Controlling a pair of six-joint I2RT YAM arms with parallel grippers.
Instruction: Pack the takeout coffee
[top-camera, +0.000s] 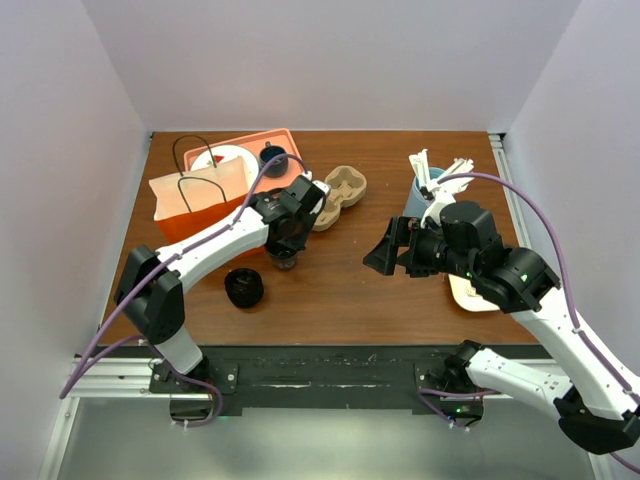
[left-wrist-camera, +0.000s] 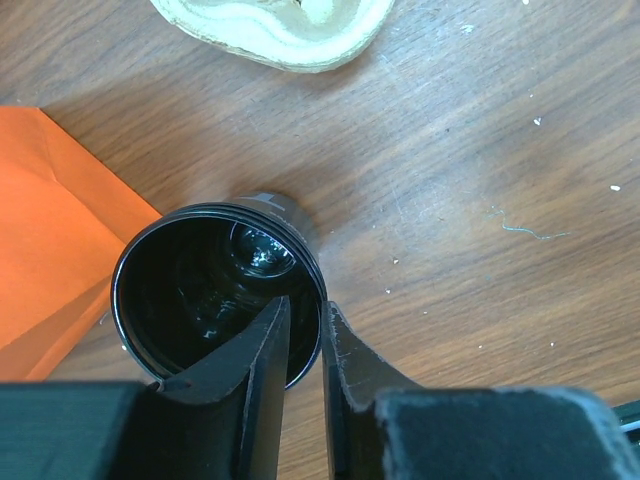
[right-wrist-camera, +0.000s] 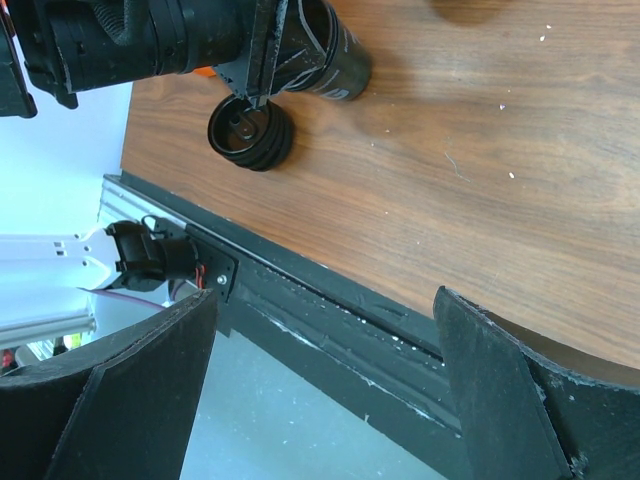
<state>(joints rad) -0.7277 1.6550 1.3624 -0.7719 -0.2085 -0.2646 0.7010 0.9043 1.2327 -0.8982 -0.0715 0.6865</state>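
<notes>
L gripper (left-wrist-camera: 305, 310) closing on wall of 1 lidless cup (left-wrist-camera: 190, 290); R gripper (right-wrist-camera: 325, 300) wide open, empty; 1 black lid (top-camera: 243, 288) nearby.

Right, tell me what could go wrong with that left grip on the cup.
The left gripper is closing on just one wall of the open cup, one finger inside, so it might tilt or slip once lifted. The cup has no lid; a black lid-like piece lies apart on the table, so any contents could spill. The orange bag sits close and could get bumped.
</notes>
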